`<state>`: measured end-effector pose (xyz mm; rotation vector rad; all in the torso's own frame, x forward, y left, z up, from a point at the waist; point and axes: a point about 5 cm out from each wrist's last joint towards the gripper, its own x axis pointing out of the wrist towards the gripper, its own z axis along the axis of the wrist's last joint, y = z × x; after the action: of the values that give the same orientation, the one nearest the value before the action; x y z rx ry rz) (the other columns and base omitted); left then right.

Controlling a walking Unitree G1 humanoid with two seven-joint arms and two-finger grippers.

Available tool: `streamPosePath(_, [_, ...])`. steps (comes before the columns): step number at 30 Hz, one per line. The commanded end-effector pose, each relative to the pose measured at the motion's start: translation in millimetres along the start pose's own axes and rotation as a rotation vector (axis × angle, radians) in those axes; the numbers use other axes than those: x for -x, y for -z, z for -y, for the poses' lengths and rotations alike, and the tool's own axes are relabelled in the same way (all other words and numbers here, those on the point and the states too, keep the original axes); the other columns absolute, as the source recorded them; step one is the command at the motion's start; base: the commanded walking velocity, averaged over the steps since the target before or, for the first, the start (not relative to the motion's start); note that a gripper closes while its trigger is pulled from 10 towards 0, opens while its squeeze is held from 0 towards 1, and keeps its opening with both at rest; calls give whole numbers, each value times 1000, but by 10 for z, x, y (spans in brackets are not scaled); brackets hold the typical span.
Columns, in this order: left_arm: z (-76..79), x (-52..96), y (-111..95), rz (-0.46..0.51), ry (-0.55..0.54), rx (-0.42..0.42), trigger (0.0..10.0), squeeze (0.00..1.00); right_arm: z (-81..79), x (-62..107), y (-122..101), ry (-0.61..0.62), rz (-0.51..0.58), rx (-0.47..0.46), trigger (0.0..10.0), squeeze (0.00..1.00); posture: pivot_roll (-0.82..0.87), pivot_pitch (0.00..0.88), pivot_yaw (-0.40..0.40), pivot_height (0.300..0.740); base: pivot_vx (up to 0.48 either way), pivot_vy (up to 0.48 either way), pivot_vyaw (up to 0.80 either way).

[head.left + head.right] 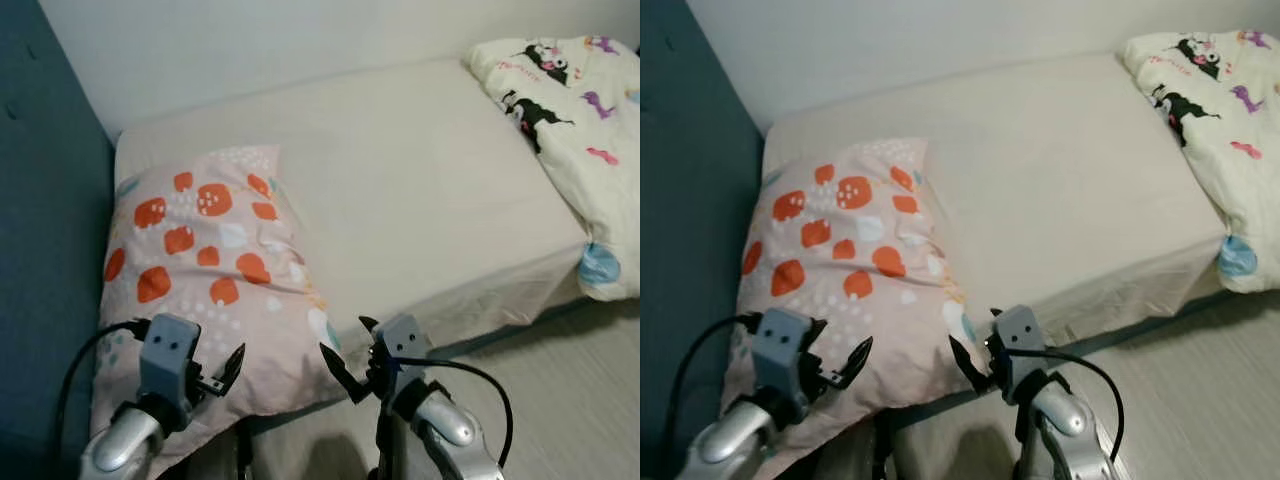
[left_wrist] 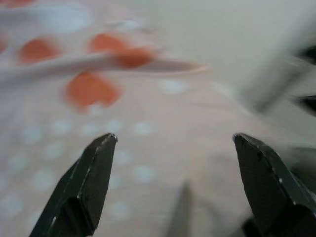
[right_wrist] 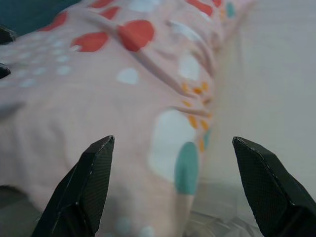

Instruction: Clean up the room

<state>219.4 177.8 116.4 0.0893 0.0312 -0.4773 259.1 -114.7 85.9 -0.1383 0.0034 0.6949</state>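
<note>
We see left gripper (image 1: pixel 228 372) at 7 o'clock, fingers apart, over pillow (image 1: pixel 205 265). Right gripper (image 1: pixel 350 362) at 6, fingers apart, at pillow's corner. Pillow on bed (image 1: pixel 420 190), 9 o'clock. Blanket (image 1: pixel 575 110) print writing unreadable.

Quilt (image 1: pixel 585 120) cut off; blurred pillow (image 2: pixel 98 98).

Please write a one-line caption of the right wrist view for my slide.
Open right hand faces the near corner of a pink pillow with red spots on the bed.
</note>
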Motion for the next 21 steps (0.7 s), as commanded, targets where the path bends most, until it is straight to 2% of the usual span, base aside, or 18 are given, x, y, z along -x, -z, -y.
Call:
streamPosePath(1, [19, 87, -44, -6, 67, -10, 10000, 0, -100, 22, 11, -74, -21, -3, 10000, 0, 32, 265, -16, 577, 0, 0, 0])
streamPosePath(4, [19, 144, -87, -4, 106, -22, 10000, 0, -123, 26, -17, -109, -21, 3, 10000, 0, 32, 265, -16, 572, 0, 0, 0])
streamPosePath(6, [51, 248, -161, -13, 203, -50, 10000, 0, -174, 39, -56, -193, -32, 16, 10000, 0, 32, 263, -24, 567, 0, 0, 0])
streamPosePath(9, [78, 287, -179, -30, 254, -67, 10000, 0, -188, 40, -67, -223, -43, 26, 10000, 0, 33, 266, -26, 567, 0, 0, 0])
streamPosePath(12, [199, 349, -143, -137, 440, -167, 10000, 0, -207, 23, -127, -320, -81, 101, 10000, 0, 32, 268, -29, 567, 0, 0, 0])
streamPosePath(16, [249, 371, -89, -205, 524, -220, 10000, 0, -196, -2, -173, -364, -111, 150, 10000, 0, 29, 268, -28, 567, 0, 0, 0])
streamPosePath(17, [264, 371, -70, -226, 545, -225, 10000, 0, -182, -22, -200, -375, -120, 166, 9216, 0, 23, 269, -26, 567, 0, 0, 0])
streamPosePath(18, [264, 371, -70, -226, 545, -225, 10000, 0, -182, -22, -200, -375, -120, 166, 9216, 0, 23, 269, -26, 567, 0, 0, 0])
streamPosePath(19, [268, 355, -66, -230, 549, -232, 10000, 0, -158, -46, -227, -374, -120, 180, 3490, 0, 21, 269, -28, 567, 0, 0, 0])
streamPosePath(21, [268, 355, -66, -230, 549, -232, 10000, 0, -158, -46, -227, -374, -120, 180, 3490, 0, 21, 269, -28, 567, 0, 0, 0])
